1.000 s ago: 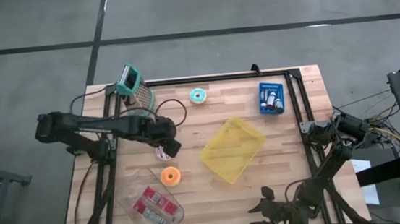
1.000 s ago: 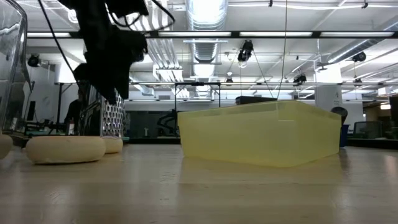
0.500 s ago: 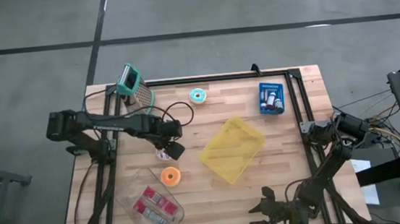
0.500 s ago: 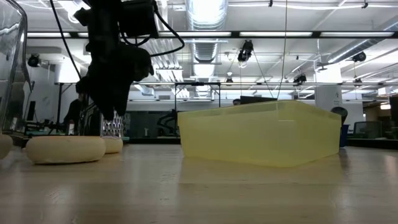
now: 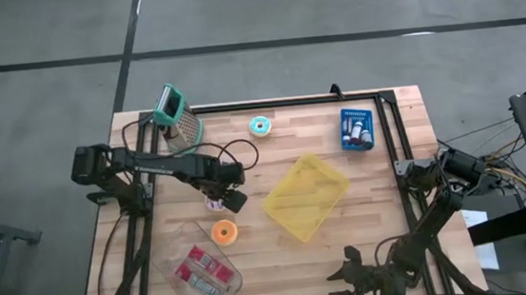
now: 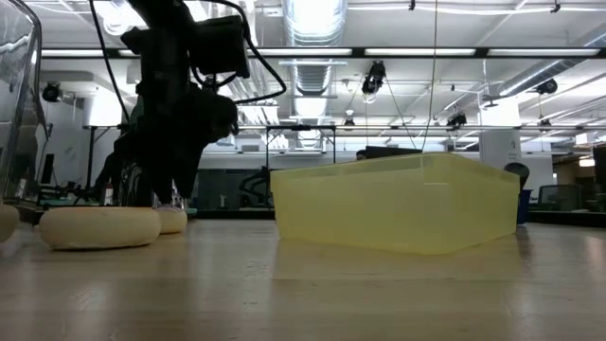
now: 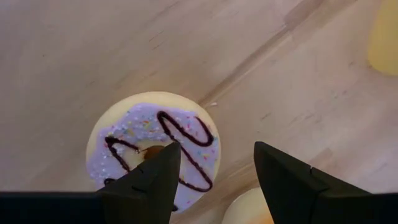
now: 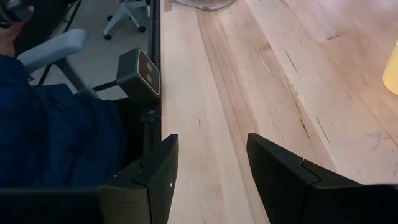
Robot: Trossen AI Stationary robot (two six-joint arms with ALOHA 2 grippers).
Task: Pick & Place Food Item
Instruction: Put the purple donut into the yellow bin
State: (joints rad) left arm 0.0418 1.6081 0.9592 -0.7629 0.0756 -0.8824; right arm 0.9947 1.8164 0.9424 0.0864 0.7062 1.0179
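Observation:
A donut with purple icing and dark stripes point(image 7: 152, 146) lies flat on the wooden table point(image 5: 253, 253), left of the yellow tray point(image 5: 306, 198). My left gripper point(image 7: 214, 149) points straight down over the donut and is open. One finger stands over the donut's middle, the other past its edge. In the high view this gripper point(image 5: 218, 197) covers most of the donut point(image 5: 214, 206). An orange donut point(image 5: 224, 232) lies just nearer. My right gripper point(image 8: 211, 149) waits open at the table's near right edge point(image 5: 351, 275), with nothing between its fingers.
A teal donut point(image 5: 259, 126), a grater point(image 5: 176, 117) and a blue basket point(image 5: 357, 128) stand along the far side. A clear container with red items point(image 5: 201, 274) sits at the near left. A seated person in blue point(image 8: 50, 137) shows beyond the table edge.
My left gripper has come down toward the purple donut, still open. In the low view its fingers now reach close to the table. The donut has not moved.

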